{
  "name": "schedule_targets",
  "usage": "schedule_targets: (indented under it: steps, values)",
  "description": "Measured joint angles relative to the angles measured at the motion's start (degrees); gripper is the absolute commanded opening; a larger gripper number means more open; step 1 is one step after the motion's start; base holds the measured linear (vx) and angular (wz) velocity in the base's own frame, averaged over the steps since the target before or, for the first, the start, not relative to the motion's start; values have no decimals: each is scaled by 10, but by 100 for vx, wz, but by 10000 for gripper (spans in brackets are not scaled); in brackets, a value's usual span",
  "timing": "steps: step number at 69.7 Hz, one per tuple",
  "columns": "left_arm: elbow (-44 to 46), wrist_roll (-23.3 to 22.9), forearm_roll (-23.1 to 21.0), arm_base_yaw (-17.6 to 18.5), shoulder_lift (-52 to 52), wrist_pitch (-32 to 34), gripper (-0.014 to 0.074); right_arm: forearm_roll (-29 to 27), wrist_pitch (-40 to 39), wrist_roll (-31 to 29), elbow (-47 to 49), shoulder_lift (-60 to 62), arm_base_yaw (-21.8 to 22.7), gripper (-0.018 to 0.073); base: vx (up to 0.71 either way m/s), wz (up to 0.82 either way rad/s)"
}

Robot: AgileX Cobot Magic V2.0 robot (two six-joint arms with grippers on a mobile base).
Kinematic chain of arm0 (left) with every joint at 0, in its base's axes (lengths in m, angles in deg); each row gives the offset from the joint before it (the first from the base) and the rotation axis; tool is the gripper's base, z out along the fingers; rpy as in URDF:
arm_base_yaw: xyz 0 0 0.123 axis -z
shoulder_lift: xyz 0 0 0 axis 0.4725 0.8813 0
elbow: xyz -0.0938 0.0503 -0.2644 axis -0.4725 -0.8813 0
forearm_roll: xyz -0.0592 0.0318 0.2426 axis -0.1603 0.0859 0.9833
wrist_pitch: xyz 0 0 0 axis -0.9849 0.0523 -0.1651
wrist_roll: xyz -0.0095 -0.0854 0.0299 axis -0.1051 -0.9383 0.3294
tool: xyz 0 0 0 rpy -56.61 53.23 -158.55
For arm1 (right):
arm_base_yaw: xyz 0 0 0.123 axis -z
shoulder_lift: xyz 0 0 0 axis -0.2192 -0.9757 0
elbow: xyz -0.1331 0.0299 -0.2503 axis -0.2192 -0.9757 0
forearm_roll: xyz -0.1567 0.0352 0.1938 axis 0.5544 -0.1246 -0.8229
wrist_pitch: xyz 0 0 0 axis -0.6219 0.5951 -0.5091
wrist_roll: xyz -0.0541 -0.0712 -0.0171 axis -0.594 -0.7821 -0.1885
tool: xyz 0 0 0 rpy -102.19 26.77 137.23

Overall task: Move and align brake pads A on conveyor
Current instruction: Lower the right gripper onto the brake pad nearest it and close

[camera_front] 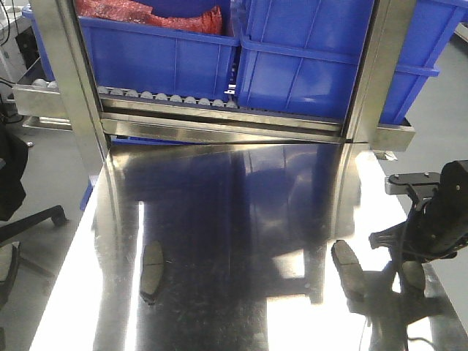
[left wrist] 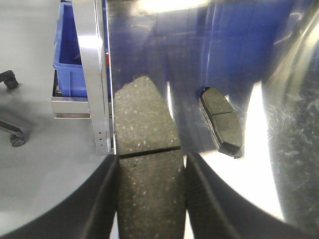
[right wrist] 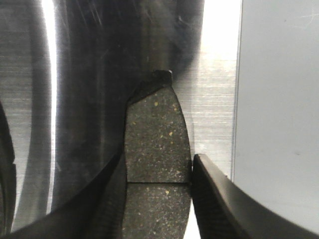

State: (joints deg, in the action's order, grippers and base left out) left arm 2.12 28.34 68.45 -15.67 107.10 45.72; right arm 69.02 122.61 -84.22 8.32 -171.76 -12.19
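Carry step, I judge: keep both grips square across the groove, lift level, no twist. My left pincer [left wrist: 152, 160] is narrowed onto left pad [left wrist: 144, 114]; right pincer [right wrist: 158, 159] pinches right pad [right wrist: 154, 124]. Both at table [camera_front: 241, 212] side edges; loose pad [left wrist: 219, 122] lies further in. Conveyor unseen.

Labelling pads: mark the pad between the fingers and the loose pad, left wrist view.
Pad between the fingers [left wrist: 145, 127], left wrist view, friction face above the groove.
Loose pad [left wrist: 222, 122], left wrist view, middle of its friction face.
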Motion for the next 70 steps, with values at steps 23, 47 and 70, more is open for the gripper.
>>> schedule_targets:
  steps: [23,47,70]
  values:
    - [0,0,0,0,0,0,65,0,0,0,0,0,0,148,0,0]
    - [0,0,0,0,0,0,65,0,1,0,0,14,0,148,0,0]
    - [0,0,0,0,0,0,65,0,3,0,0,60,0,148,0,0]
